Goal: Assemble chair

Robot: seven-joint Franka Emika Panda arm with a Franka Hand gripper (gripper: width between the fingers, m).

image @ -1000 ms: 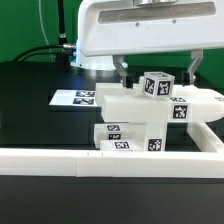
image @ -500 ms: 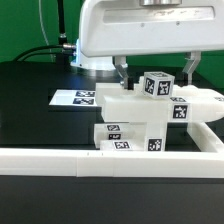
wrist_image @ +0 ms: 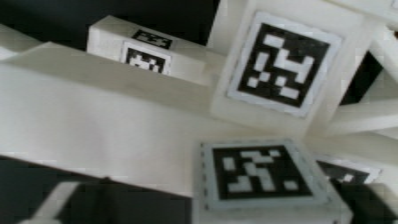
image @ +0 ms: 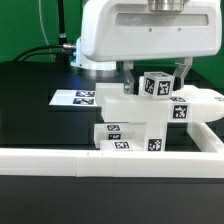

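While the claw [image: 155, 76] hung wide, one finger either side of the tagged cube block [image: 156, 87], the chair [image: 116, 101] stood mid-worktop [image: 38, 125], just beyond the white rail [image: 60, 158]. Cube block, topmost on chair, lay directly beneath the claw; contact could not be told.
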